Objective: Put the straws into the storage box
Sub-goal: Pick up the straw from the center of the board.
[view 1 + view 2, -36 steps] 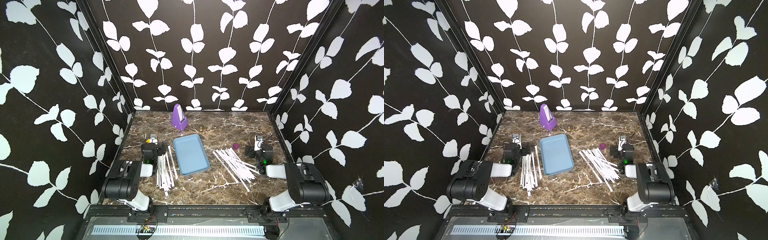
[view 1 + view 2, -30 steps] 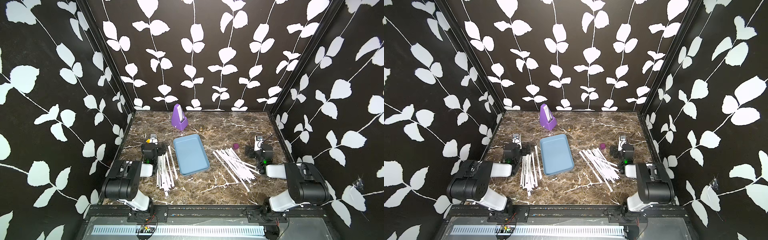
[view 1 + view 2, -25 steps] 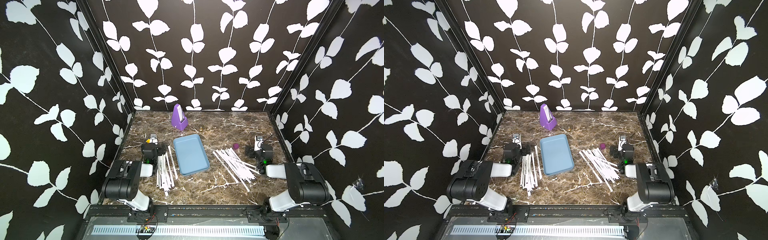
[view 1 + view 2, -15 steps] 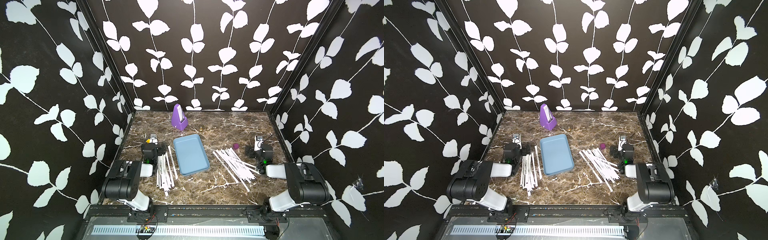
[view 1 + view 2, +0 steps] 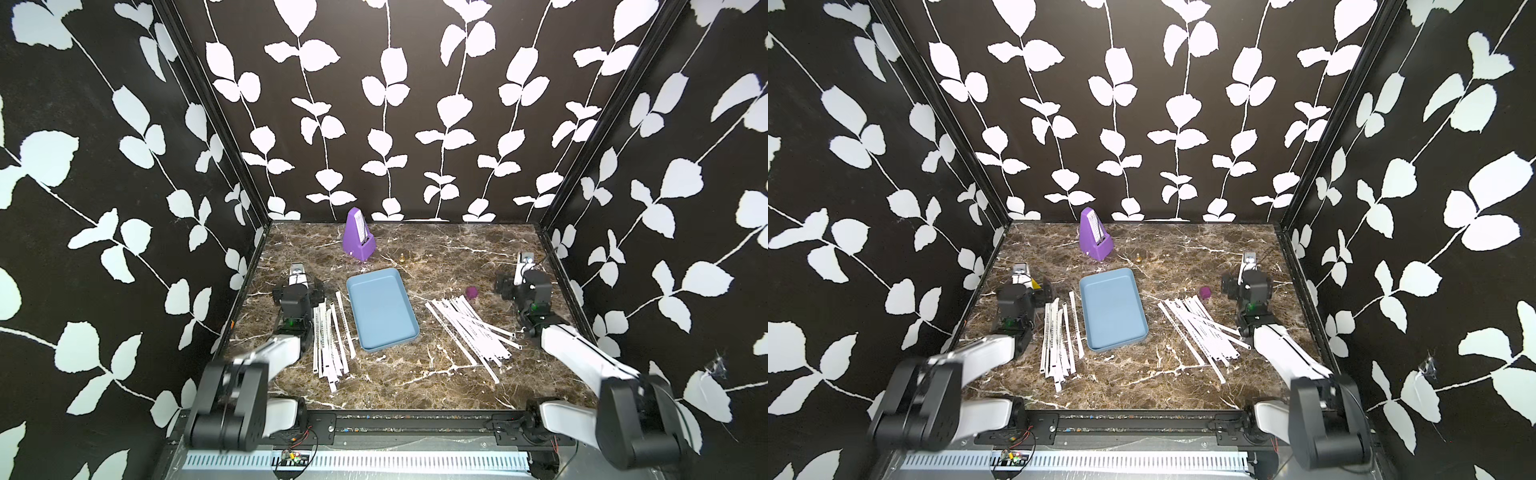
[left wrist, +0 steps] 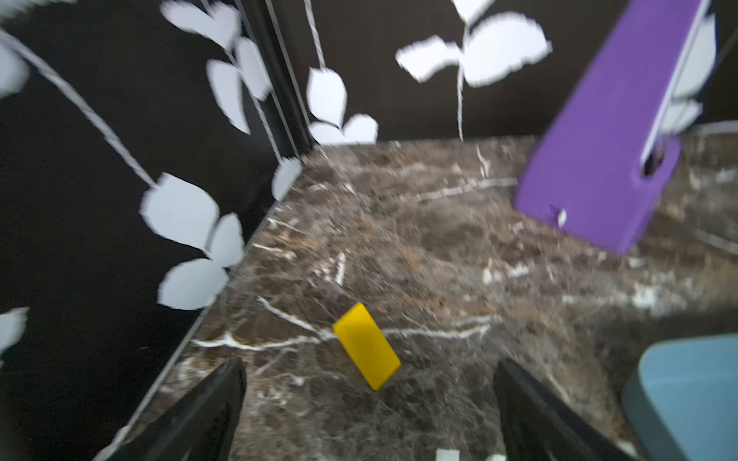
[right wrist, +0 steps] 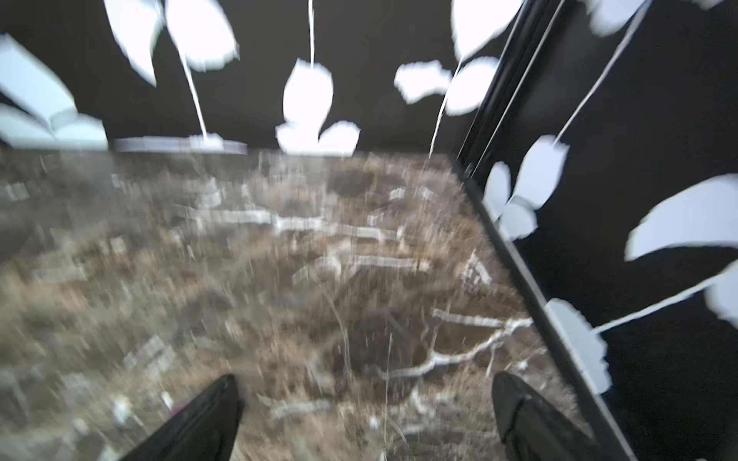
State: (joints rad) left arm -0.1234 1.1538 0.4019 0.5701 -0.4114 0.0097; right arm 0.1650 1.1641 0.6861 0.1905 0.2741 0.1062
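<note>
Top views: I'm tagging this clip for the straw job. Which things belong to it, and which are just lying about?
Job: left straw pile, right straw pile, storage box.
Lying about: purple metronome, small purple piece, yellow block, tiny gold object.

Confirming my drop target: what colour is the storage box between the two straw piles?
The storage box is plain light blue, clearest in a top view.
</note>
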